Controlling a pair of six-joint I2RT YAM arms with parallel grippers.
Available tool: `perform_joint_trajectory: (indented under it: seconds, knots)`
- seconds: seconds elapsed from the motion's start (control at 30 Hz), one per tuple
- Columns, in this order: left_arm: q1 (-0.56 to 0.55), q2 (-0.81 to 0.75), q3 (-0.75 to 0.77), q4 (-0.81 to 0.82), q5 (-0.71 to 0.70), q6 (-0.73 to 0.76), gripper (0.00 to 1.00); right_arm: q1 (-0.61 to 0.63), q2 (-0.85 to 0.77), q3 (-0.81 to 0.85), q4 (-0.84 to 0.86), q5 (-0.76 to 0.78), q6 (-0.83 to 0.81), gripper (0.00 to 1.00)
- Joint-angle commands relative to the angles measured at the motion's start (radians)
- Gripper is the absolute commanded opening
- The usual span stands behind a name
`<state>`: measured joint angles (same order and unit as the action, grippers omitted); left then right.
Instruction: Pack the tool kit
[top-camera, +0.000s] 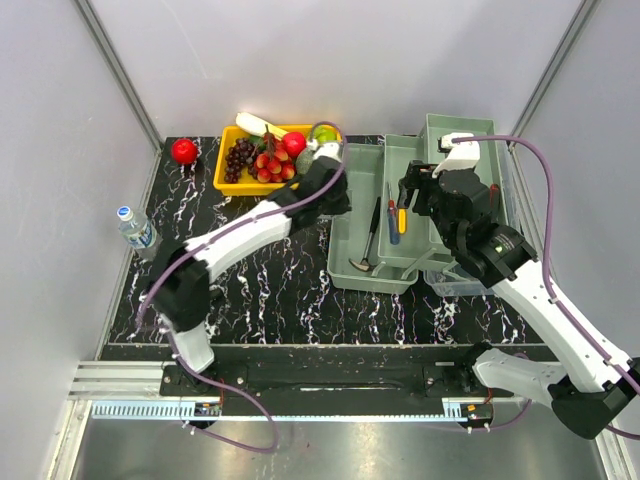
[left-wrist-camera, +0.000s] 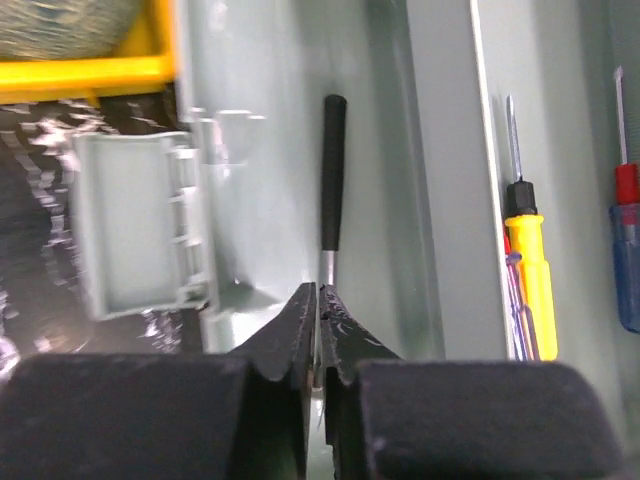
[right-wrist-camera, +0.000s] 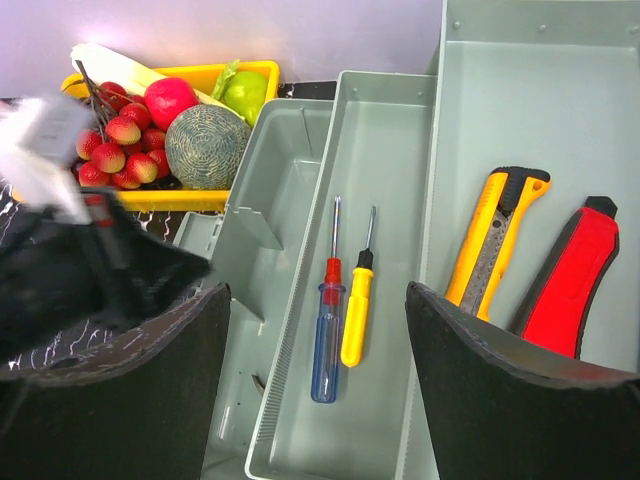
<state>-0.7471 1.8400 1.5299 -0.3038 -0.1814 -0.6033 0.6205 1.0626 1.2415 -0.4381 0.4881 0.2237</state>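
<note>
The grey-green toolbox (top-camera: 345, 262) lies open at centre right, its inner tray (right-wrist-camera: 385, 120) beside the lid part (right-wrist-camera: 545, 110). A black-handled hammer (top-camera: 370, 240) lies on the box floor and also shows in the left wrist view (left-wrist-camera: 333, 170). A blue-and-red screwdriver (right-wrist-camera: 328, 330) and a yellow screwdriver (right-wrist-camera: 355, 310) lie in the tray. A yellow utility knife (right-wrist-camera: 495, 240) and a red one (right-wrist-camera: 565, 285) lie in the lid part. My left gripper (top-camera: 338, 200) (left-wrist-camera: 320, 292) is shut high above the toolbox's left edge, with no hold showing. My right gripper (top-camera: 408, 195) (right-wrist-camera: 315, 380) is open over the tray.
A yellow tray (top-camera: 228, 182) of fruit stands at the back left, close to the toolbox's corner. A red apple (top-camera: 184, 150) and a water bottle (top-camera: 133, 228) are at the left. Grey walls close the table in on three sides.
</note>
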Motion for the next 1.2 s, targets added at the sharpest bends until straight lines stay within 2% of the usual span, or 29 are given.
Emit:
perform_joint_trajectory:
  seconds: [0.0, 0.1, 0.17, 0.2, 0.33, 0.47, 0.63, 0.77, 1.1, 1.17]
  knots:
    - [0.060, -0.266, -0.111, 0.023, -0.138, 0.030, 0.15, -0.002, 0.007, 0.009, 0.038, 0.017, -0.011, 0.76]
    - [0.110, -0.385, -0.209, -0.007, -0.188, 0.023, 0.30, -0.002, 0.017, 0.007, 0.044, 0.009, -0.003, 0.76]
    - [0.144, -0.447, -0.266, -0.062, -0.249, 0.007, 0.49, -0.004, 0.022, 0.006, 0.044, 0.006, 0.000, 0.76]
    - [0.166, -0.467, -0.287, -0.098, -0.280, -0.004, 0.54, -0.004, 0.022, 0.004, 0.047, 0.004, 0.000, 0.76]
    - [0.314, -0.510, -0.367, -0.231, -0.257, -0.065, 0.79, -0.002, 0.031, -0.004, 0.053, -0.005, 0.006, 0.76]
    - [0.465, -0.536, -0.442, -0.351, -0.222, -0.136, 0.92, -0.002, 0.034, -0.007, 0.052, -0.003, 0.008, 0.76]
    - [0.592, -0.510, -0.519, -0.426, -0.250, -0.174, 0.99, -0.002, 0.043, -0.008, 0.052, 0.003, 0.008, 0.76]
    - [0.692, -0.449, -0.583, -0.394, -0.153, -0.145, 0.99, -0.004, 0.045, -0.008, 0.052, 0.012, 0.008, 0.76]
    - [0.730, -0.325, -0.680, -0.295, -0.182, -0.159, 0.92, -0.002, 0.036, -0.025, 0.061, 0.035, 0.003, 0.77]
    - [0.732, -0.291, -0.703, -0.265, -0.164, -0.153, 0.88, -0.002, 0.036, -0.027, 0.061, 0.040, 0.005, 0.77]
